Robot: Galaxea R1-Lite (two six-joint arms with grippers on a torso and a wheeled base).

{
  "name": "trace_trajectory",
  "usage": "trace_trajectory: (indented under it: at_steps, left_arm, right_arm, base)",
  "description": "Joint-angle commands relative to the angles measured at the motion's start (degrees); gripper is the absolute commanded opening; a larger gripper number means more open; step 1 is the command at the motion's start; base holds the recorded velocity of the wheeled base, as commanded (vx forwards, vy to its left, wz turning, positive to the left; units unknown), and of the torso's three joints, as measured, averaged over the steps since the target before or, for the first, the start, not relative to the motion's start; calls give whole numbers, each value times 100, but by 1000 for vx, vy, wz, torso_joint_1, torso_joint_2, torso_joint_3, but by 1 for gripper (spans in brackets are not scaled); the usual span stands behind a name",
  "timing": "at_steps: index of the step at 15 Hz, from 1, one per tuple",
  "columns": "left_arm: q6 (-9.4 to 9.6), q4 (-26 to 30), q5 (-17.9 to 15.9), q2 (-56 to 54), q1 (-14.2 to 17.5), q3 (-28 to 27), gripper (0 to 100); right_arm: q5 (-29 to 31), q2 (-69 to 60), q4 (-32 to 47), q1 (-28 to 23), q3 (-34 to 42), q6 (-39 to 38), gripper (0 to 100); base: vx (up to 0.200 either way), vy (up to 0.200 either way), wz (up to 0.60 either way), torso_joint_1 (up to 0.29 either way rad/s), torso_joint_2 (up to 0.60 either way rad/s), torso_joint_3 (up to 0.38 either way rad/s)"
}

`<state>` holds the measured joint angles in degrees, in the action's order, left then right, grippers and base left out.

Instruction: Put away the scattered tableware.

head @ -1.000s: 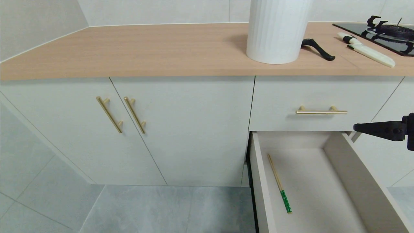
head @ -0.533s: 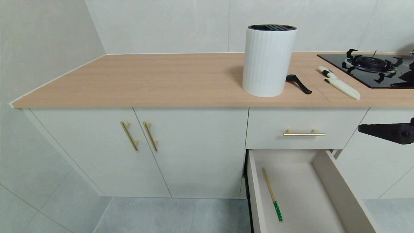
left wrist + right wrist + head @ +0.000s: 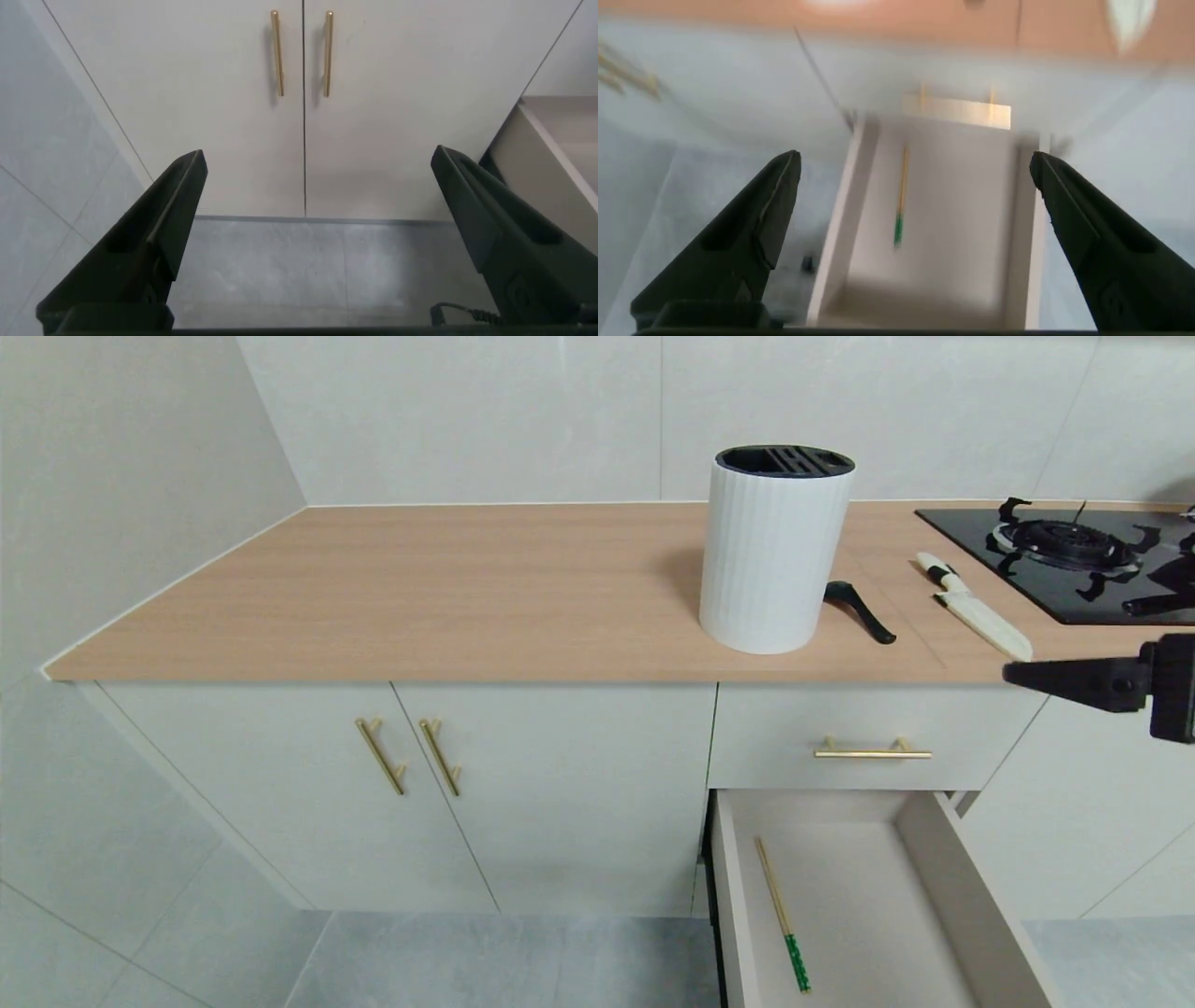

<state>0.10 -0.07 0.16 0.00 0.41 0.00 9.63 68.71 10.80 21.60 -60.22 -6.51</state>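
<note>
Kitchen unit with tableware partly put away. A wooden chopstick (image 3: 782, 915) with a green end lies on the floor of the open lower drawer (image 3: 962, 905), close to its left wall and roughly parallel to it, green end toward the drawer front; whether it is one stick or a pair lying together cannot be told. Above this drawer is a shut upper drawer (image 3: 971, 737) with a gold bar handle.

On the wooden worktop (image 3: 420, 588), a black spoon (image 3: 859, 609) lies just beside the base of a white ribbed holder (image 3: 773, 565), on its right; the holder stands upright and has a black slotted top. A white-bladed knife (image 3: 976, 619) lies farther right, apart from the spoon, between it and the black gas hob (image 3: 1074, 555), with its blade tip near the worktop's front edge.

The right pincer (image 3: 1018, 674) hangs in the air at the level of the worktop's front edge, near the knife's tip and higher than the open drawer. Its wrist view looks down into that drawer, and its fingers stand wide apart with nothing between them.

The left pincer (image 3: 318, 161) is low, facing the pair of cabinet doors (image 3: 304, 103) with gold handles and the grey tiled floor (image 3: 308, 271). Its fingers are likewise spread and empty.
</note>
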Motion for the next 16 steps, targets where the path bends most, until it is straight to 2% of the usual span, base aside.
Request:
trace_trajectory:
  at_steps: [1, 3, 6, 9, 11, 13, 16]
  left_arm:
    - [-1, -1, 2, 9, 2, 0, 100]
    - [-1, -1, 2, 9, 2, 0, 100]
    - [-1, -1, 2, 9, 2, -9, 100]
    - [-1, -1, 2, 9, 2, 0, 100]
    - [-1, -1, 2, 9, 2, 0, 100]
    - [-1, -1, 2, 9, 2, 0, 100]
    - [-1, -1, 2, 9, 2, 0, 100]
  right_arm:
    - [-673, 960, -1124, -622, -157, 528, 100]
    - [-1385, 1655, -1440, -938, -649, 730, 100]
    - [-1411, 2375, -1493, -1088, -1246, 1161, 100]
    - [-1385, 2806, -1687, -1185, -1255, 1205, 100]
    - [-1420, 3061, -2196, -1439, -1282, 1187, 100]
    - [-1341, 3457, -2750, -1448, -1282, 1196, 100]
    - [-1306, 3852, -3128, -1431, -1299, 1187, 100]
  base:
    - [0, 0, 0, 0, 0, 0]
    - [0, 0, 0, 0, 0, 0]
    - [0, 0, 0, 0, 0, 0]
    - [0, 0, 0, 0, 0, 0]
    - [0, 0, 0, 0, 0, 0]
    - [0, 0, 0, 0, 0, 0]
    - [0, 0, 0, 0, 0, 0]
